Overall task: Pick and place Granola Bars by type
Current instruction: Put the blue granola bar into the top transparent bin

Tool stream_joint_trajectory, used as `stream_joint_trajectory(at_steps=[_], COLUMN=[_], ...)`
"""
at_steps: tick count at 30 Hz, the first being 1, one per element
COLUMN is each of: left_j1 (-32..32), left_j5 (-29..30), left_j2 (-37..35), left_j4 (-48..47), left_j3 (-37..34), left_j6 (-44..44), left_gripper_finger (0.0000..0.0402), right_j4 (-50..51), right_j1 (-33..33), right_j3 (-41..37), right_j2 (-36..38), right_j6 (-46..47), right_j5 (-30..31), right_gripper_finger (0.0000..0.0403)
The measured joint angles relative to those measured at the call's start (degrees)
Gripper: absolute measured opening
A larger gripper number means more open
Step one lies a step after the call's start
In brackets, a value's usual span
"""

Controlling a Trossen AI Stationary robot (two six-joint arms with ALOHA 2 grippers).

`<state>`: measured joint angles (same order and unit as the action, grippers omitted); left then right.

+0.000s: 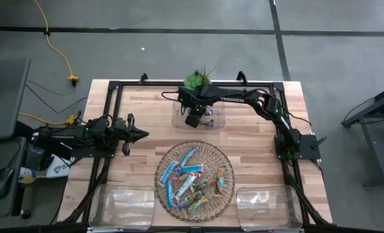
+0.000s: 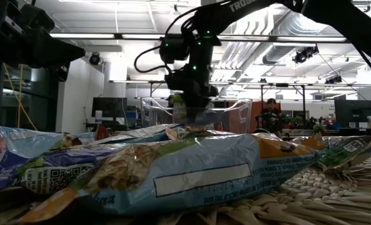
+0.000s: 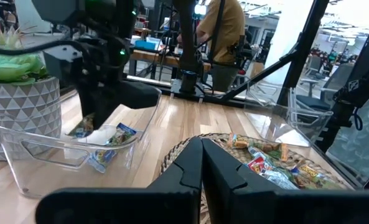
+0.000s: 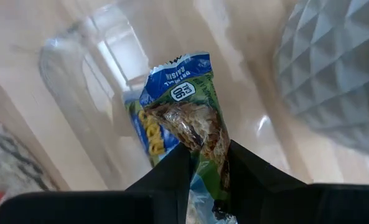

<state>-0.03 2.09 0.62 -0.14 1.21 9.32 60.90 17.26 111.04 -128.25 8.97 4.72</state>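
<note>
The right gripper [image 4: 206, 163] is grasping one granola bar [image 4: 187, 118] by its end; the bar's long axis is pointing straight away from the fingertips, hanging over the clear bin [image 1: 198, 116]. The left gripper [image 3: 201, 163] is waiting clenched, empty.

Granola Bars [image 1: 193, 178] lie in wicker tray [image 1: 225, 162], between bins [image 1: 124, 202].

We see a blue-and-green wrapped granola bar [image 4: 184, 118] between our right gripper's [image 4: 206, 155] dark fingers, a grey triangle-patterned pot [image 4: 333, 68] beside.
</note>
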Motion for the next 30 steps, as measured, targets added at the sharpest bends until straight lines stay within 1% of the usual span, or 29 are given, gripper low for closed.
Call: stream_joint_trajectory(at_steps=[3, 5, 7, 9, 13, 22, 25, 30], left_j1=[0.0, 0.0, 0.0, 0.0, 0.0, 0.0, 0.0, 0.0], left_j5=[0.0, 0.0, 0.0, 0.0, 0.0, 0.0, 0.0, 0.0], left_j2=[0.0, 0.0, 0.0, 0.0, 0.0, 0.0, 0.0, 0.0], left_j4=[0.0, 0.0, 0.0, 0.0, 0.0, 0.0, 0.0, 0.0], left_j3=[0.0, 0.0, 0.0, 0.0, 0.0, 0.0, 0.0, 0.0], left_j6=[0.0, 0.0, 0.0, 0.0, 0.0, 0.0, 0.0, 0.0], left_gripper_finger=[0.0001, 0.0001, 0.0001, 0.0001, 0.0001, 0.0001, 0.0001, 0.0001], right_j4=[-1.8, -2.3, -2.8, -5.1, -7.8, -9.0, -9.1, -9.0], right_j1=[-0.3, -0.5, -0.8, -1.0, -1.3, -1.9, -2.0, -2.0], right_j3=[-2.7, -4.5, -6.3, -8.4, -10.5, -11.1, -11.1, -10.7], right_j2=[0.2, 0.2, 0.3, 0.3, 0.4, 0.5, 0.4, 0.3], right_j6=[0.4, 0.8, 1.2, 1.2, 1.4, -0.1, -0.2, -0.1], right_j5=[-1.0, -0.2, -1.3, -0.7, -1.5, -3.5, -4.1, -4.7], right_gripper_finger=[0.0078, 0.0078, 0.0078, 0.0078, 0.0079, 0.0081, 0.0099, 0.0153])
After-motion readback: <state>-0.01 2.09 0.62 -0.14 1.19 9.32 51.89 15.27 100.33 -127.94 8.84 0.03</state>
